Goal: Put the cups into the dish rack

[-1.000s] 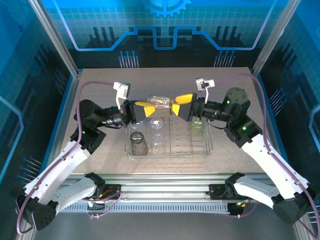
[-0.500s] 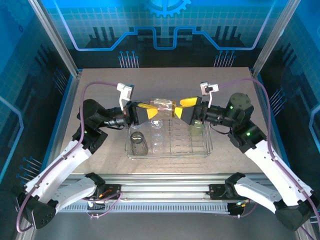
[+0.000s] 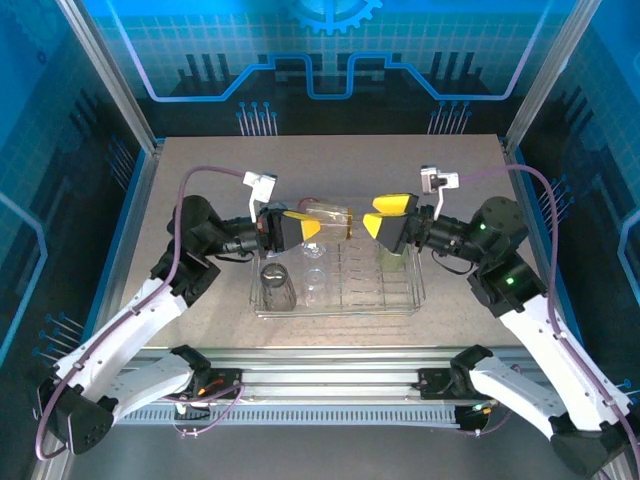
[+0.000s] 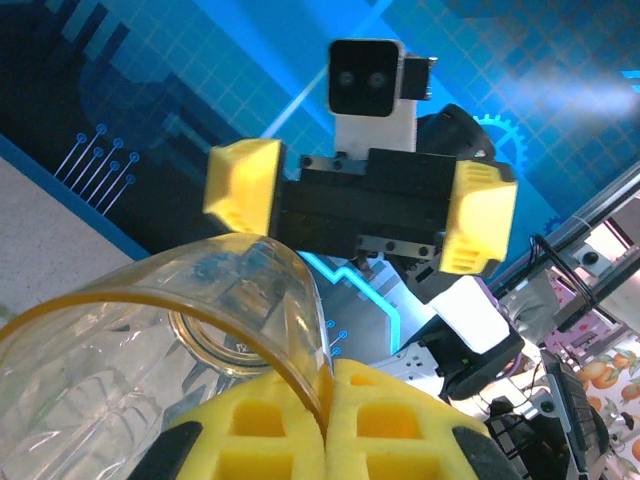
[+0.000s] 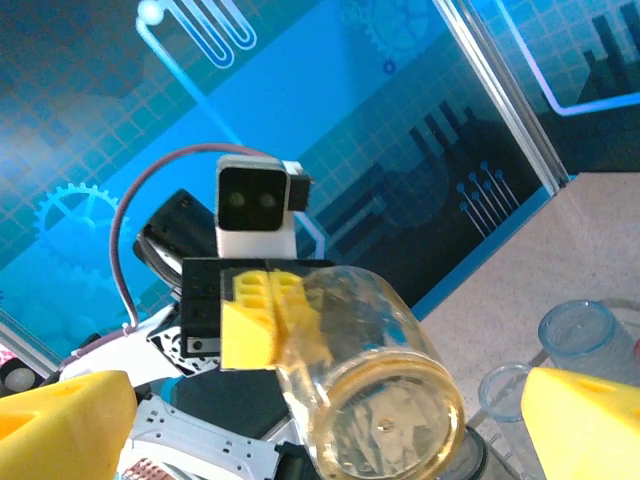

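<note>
A translucent cup point(image 3: 328, 214) with a yellowish tint lies on its side in the air above the back edge of the dish rack point(image 3: 415, 297). My left gripper point(image 3: 311, 228) is shut on its rim; in the left wrist view the yellow pads point(image 4: 270, 425) pinch the cup wall point(image 4: 150, 330). My right gripper point(image 3: 372, 218) stands open just right of the cup, apart from it. The right wrist view has the cup's base point(image 5: 385, 410) facing the camera, between the spread fingers point(image 5: 70, 415). In the rack stand a smoky grey cup point(image 3: 276, 286), clear cups point(image 3: 314, 287) and a yellow-green cup point(image 3: 392, 256).
The rack sits mid-table between the two arms. Bare tabletop point(image 3: 200, 170) lies behind and to both sides of it. Blue panel walls and metal frame posts point(image 3: 110, 90) close in the workspace.
My right gripper has pulled back to the right. The left gripper keeps the cup and has shifted slightly right.
</note>
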Controlling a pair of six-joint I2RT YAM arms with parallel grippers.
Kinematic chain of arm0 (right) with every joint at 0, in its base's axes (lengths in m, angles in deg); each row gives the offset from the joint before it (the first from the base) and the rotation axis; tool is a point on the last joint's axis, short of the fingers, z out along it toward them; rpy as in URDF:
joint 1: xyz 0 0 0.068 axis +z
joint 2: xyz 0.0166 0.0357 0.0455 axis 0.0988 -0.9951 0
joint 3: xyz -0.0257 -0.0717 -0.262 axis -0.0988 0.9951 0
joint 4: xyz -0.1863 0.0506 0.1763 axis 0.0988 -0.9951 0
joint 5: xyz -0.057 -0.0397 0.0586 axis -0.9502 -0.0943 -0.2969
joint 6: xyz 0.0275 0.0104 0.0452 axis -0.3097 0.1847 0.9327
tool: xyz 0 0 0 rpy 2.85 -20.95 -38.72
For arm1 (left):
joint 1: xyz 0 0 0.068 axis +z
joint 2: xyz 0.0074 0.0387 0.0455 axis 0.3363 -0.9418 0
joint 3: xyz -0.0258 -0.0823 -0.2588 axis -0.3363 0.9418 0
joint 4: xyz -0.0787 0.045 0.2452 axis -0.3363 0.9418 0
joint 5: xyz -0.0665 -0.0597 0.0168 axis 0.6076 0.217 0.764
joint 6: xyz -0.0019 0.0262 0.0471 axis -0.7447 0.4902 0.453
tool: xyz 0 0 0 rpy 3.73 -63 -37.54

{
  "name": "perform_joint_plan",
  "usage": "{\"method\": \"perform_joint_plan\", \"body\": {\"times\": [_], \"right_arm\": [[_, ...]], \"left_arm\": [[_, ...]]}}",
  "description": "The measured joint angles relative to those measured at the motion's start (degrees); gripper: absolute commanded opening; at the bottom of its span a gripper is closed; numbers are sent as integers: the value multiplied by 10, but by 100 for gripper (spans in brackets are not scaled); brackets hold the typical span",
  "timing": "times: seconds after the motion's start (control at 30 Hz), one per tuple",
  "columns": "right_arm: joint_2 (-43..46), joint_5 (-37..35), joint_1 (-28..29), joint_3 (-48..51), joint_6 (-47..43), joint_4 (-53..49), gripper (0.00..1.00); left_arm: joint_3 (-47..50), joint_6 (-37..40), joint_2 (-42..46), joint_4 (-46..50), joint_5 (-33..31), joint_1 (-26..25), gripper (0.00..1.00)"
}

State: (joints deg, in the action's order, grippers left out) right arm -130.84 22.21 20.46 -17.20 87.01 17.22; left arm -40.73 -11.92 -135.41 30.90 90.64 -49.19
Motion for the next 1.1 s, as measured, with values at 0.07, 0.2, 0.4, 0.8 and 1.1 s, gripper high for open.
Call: {"method": "perform_joint_plan", "body": {"times": [0.07, 0.2, 0.4, 0.8, 1.1], "right_arm": [[0, 5, -4, 0, 5, 4, 100], [-18, 20, -4, 1, 14, 8, 100], [-55, 35, 4, 1, 15, 0, 100], [-112, 64, 54, -2, 15, 0, 96], [-118, 71, 58, -13, 24, 22, 89]], "left_arm": [[0, 0, 0, 0, 0, 0, 0], [0, 0, -1, -1, -2, 0, 0], [0, -1, -7, -5, -2, 0, 0], [0, -2, -7, -8, -2, 0, 0], [2, -3, -7, -16, -2, 0, 0]]}}
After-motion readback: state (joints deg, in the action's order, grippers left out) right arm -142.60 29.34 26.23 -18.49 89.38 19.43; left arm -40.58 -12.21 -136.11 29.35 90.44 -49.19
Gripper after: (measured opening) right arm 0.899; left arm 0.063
